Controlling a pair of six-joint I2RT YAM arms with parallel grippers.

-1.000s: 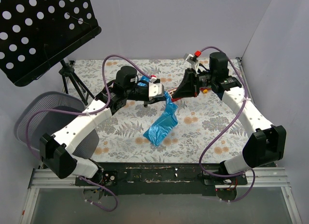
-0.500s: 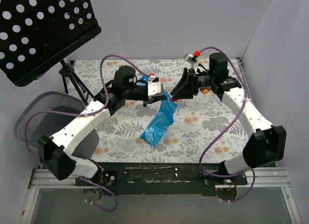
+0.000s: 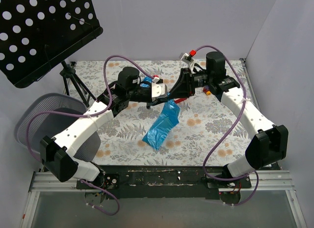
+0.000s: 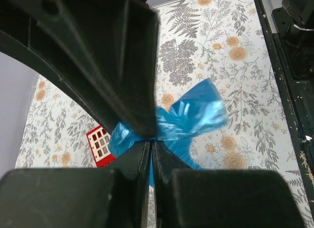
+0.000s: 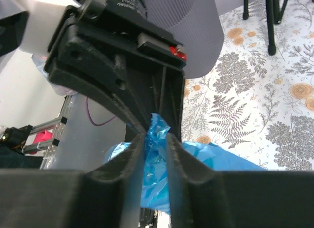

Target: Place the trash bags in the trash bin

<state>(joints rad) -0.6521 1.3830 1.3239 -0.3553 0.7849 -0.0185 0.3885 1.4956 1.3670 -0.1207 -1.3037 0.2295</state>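
The trash bag [image 3: 162,126] is a bright blue crinkly film that hangs over the middle of the floral table. My left gripper [image 3: 165,94] is shut on its top corner. In the left wrist view the film [image 4: 192,115] is pinched between the closed jaws of the left gripper [image 4: 151,142]. My right gripper [image 3: 173,95] meets it from the right. In the right wrist view the right gripper [image 5: 156,135] has its jaws apart, with bunched blue film [image 5: 158,152] between them. The trash bin [image 3: 37,112], of grey mesh, stands at the left, partly behind my left arm.
A black perforated music stand [image 3: 44,26] on a tripod [image 3: 73,83] fills the back left. A red toy block [image 4: 100,145] lies on the cloth below the bag. White walls close in the back and right sides. The bin's mesh [image 5: 196,21] shows beyond the left gripper.
The right gripper has opened and moved left, and its fingers now straddle the bag's top beside the left gripper. The left gripper has kept its hold, and the bag has swung slightly left.
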